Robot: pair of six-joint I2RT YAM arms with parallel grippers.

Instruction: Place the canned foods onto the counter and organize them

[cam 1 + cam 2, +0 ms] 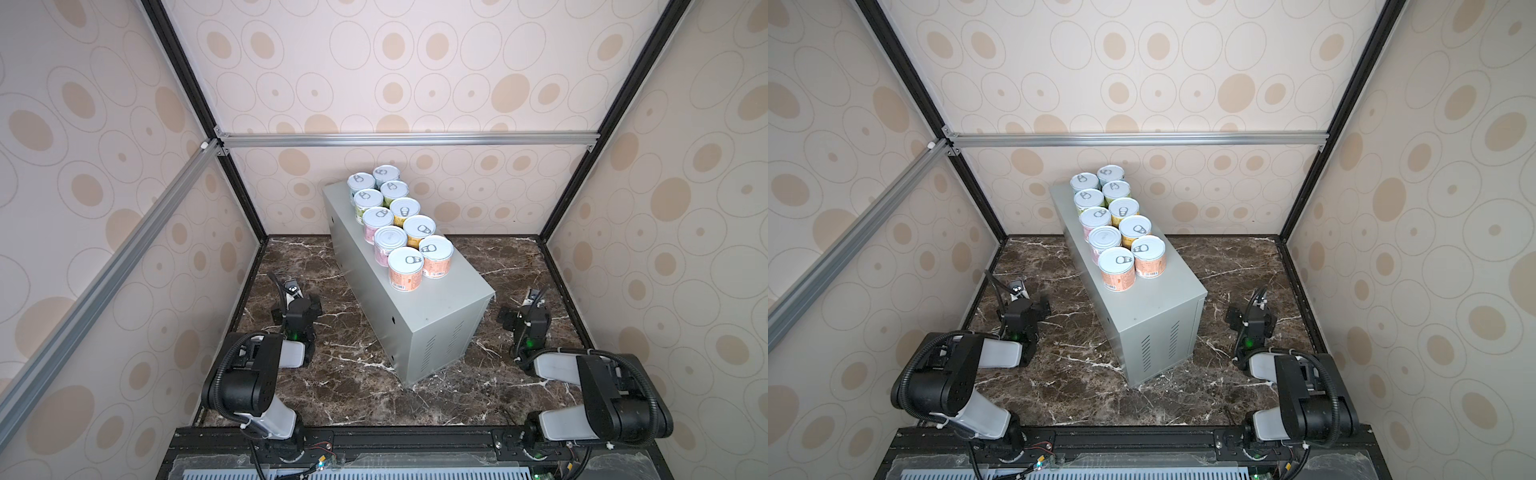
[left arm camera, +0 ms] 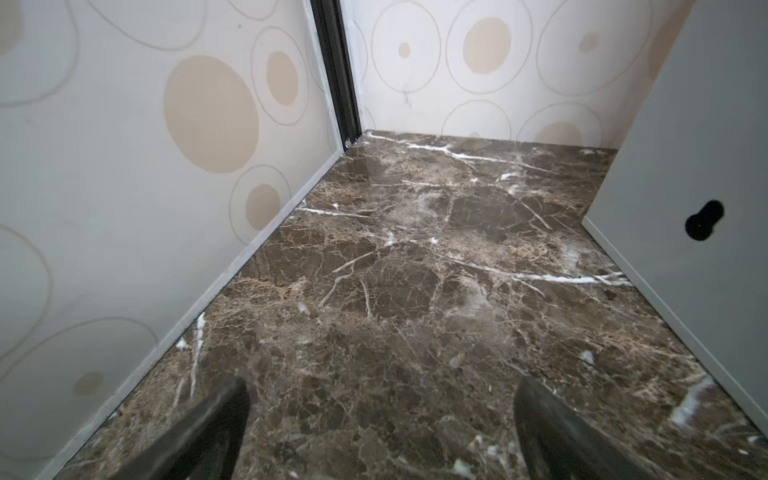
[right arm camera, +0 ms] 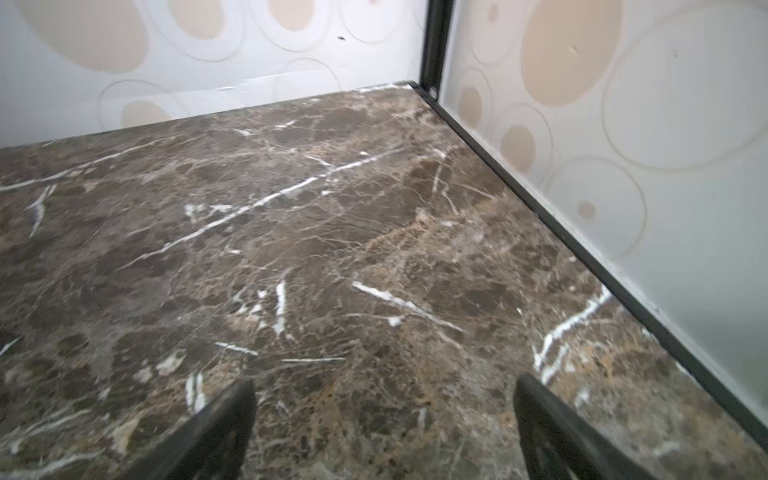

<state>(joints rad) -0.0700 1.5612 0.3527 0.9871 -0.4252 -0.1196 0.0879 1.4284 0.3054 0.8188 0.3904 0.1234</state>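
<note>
Left tool and right tool gape empty. Ten short pastel-labelled metal tins stand two-abreast, frame centre, on the light-grey metal box table; rigid, slick, probably hefty: grip across the sidewall.

Lighting is bright, even and diffuse, with soft shadows, mild glare on the marble surface, and blurred wrist-view edges.

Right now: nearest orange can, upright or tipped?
Upright. The nearest orange can stands on its base on the counter, pull-tab lid facing up in both top views.
</note>
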